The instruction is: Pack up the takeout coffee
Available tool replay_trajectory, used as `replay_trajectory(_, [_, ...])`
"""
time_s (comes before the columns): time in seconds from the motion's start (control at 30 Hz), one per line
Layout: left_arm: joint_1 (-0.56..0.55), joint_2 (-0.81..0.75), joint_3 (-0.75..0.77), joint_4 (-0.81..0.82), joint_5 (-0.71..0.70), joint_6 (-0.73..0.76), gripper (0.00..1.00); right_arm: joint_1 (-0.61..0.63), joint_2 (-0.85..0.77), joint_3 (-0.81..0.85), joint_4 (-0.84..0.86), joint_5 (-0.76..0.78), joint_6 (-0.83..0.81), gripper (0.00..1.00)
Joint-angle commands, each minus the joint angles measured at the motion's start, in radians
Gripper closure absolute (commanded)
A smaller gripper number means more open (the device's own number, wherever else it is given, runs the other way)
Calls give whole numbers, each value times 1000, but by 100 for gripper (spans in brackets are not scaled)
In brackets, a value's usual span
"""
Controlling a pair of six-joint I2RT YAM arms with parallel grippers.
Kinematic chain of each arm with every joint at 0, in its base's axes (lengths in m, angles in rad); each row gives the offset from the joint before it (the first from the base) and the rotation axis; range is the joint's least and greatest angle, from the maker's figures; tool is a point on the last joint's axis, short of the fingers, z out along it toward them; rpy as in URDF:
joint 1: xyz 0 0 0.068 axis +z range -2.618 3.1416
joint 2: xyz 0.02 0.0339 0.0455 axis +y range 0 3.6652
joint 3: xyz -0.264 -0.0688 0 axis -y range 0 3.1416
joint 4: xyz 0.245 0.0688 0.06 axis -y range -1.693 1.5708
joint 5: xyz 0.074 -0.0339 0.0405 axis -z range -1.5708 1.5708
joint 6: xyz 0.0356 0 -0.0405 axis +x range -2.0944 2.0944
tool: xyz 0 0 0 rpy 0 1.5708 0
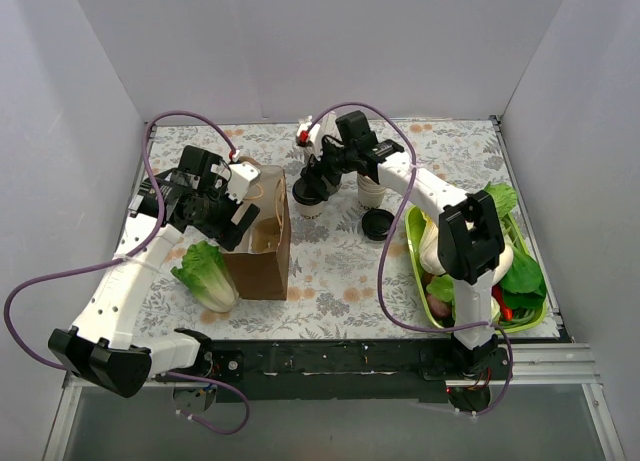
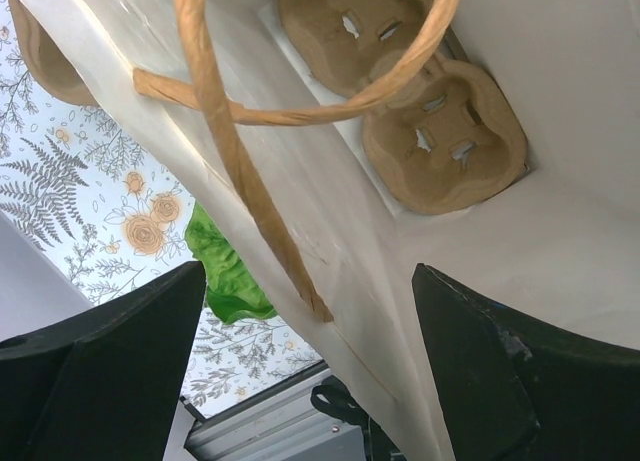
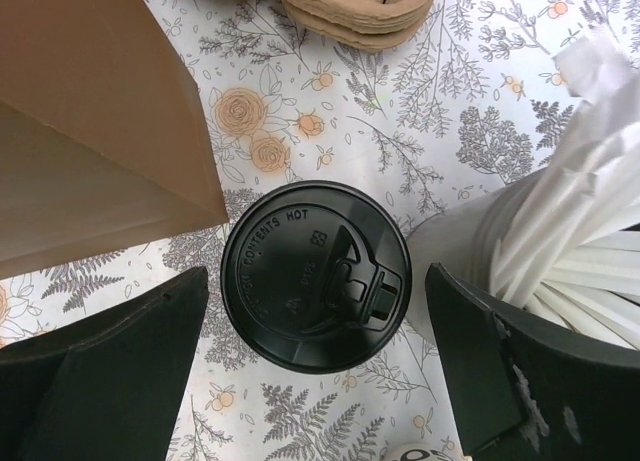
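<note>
The takeout coffee [image 3: 315,274], a cream cup with a round black lid, stands on the floral cloth just right of the brown paper bag [image 1: 265,251]; it also shows in the top view [image 1: 309,207]. My right gripper [image 3: 316,281] is open right above it, one finger [image 3: 100,371] on each side, not touching. My left gripper [image 2: 309,271] is open and straddles the bag's left wall [image 2: 330,211] at its rim. A pulp cup carrier [image 2: 440,141] lies inside on the bag's bottom.
A grey cup of white sticks [image 3: 560,251] stands close on the coffee's right. Pulp carriers [image 3: 340,1] lie beyond it. A stack of cream cups [image 1: 370,191] and a loose black lid [image 1: 378,224] are nearby. A lettuce [image 1: 205,274] lies left of the bag; a green tray [image 1: 412,251] of vegetables is at right.
</note>
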Motion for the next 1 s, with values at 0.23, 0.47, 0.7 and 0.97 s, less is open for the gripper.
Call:
replay_trajectory(0.23, [7,-13,4,12,13,-10,14,37,51,40,-2,83,-24,2])
replay_trajectory(0.47, [7,-9,-5,21,24,-7,14,39,61,45,-1,89,-23,4])
replay_trajectory(0.7, [8,-1,-6,20,38,-5,14,37,61,59,-4,43,31,5])
replay_trajectory(0.97, [8,-1,-11,14,47,-7,14,34,70,62,1,22,84,6])
